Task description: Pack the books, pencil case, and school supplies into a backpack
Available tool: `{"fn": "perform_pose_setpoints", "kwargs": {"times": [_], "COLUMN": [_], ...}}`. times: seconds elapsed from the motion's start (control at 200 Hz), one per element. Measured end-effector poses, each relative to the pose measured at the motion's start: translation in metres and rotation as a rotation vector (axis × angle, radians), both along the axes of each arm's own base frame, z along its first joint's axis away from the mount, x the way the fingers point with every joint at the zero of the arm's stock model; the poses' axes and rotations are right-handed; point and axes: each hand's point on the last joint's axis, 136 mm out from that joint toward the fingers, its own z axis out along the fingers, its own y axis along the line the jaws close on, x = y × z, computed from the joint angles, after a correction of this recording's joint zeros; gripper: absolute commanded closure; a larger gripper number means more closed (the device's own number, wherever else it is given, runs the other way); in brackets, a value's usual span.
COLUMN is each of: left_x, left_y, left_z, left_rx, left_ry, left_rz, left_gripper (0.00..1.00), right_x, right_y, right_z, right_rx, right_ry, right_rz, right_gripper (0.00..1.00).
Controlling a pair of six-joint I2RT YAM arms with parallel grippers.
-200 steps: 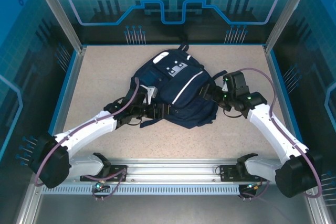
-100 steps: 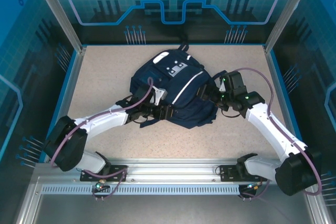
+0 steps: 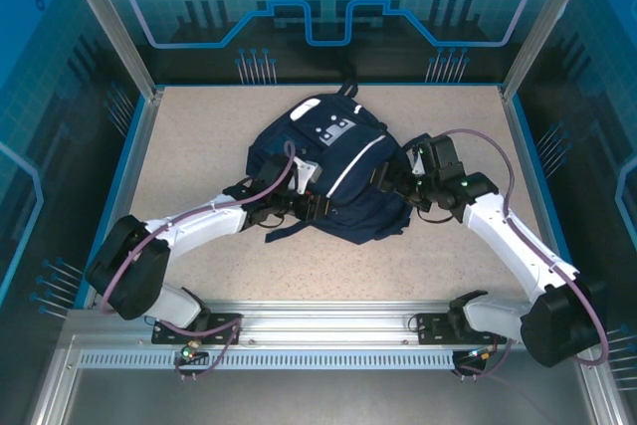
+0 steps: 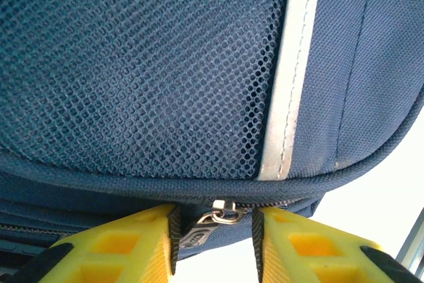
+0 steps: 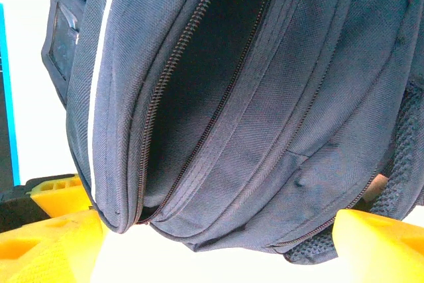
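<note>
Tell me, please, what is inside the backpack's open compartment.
The backpack is unzipped; through the opening the right wrist view shows a dark interior, no contents discernible. Anything deeper is covered by fabric, so whether anything is packed cannot be told.

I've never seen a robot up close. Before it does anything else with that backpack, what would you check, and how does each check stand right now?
1. The zipper pull sits between the left gripper's fingers: ok.
2. Those fingers pinched on the zipper pull: not ok, a gap shows on one side.
3. The right gripper open around the backpack's edge: ok.
4. Its fingers touching the fabric: cannot tell.
5. The main compartment unzipped: ok, it gapes.
6. What lies inside: cannot tell, too dark.
</note>
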Motion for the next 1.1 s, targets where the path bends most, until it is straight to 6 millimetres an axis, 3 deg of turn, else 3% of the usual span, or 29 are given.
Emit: {"fn": "perform_pose_setpoints", "kwargs": {"times": [0.16,0.395,0.59,0.745,0.93,1.101], "left_x": [0.0,-0.002,-0.006,-0.017,-0.032,-0.043], "left_y": [0.0,-0.003,-0.005,-0.007,-0.021,-0.038], "left_z": [-0.008,-0.009,-0.005,0.002,0.008,0.01], "left_rx": [0.01,0.005,-0.008,-0.029,-0.066,-0.096], "left_ry": [0.015,0.022,0.022,0.003,0.0,0.01], "left_rz": [-0.001,-0.012,-0.016,0.0,0.006,0.004], "left_gripper": [0.77,1.0,1.0,1.0,1.0,1.0], "right_x": [-0.001,-0.009,-0.015,-0.017,-0.018,-0.023], "right_y": [0.002,0.006,0.017,0.026,0.039,0.051], "right_z": [-0.008,-0.042,-0.067,-0.076,-0.084,-0.09], "right_rx": [-0.007,-0.038,-0.034,-0.031,-0.021,-0.016], "right_ry": [0.019,0.11,0.17,0.188,0.208,0.227], "right_rz": [0.007,0.027,0.054,0.065,0.071,0.085], "right_gripper": [0.09,0.14,0.18,0.23,0.4,0.47]}}
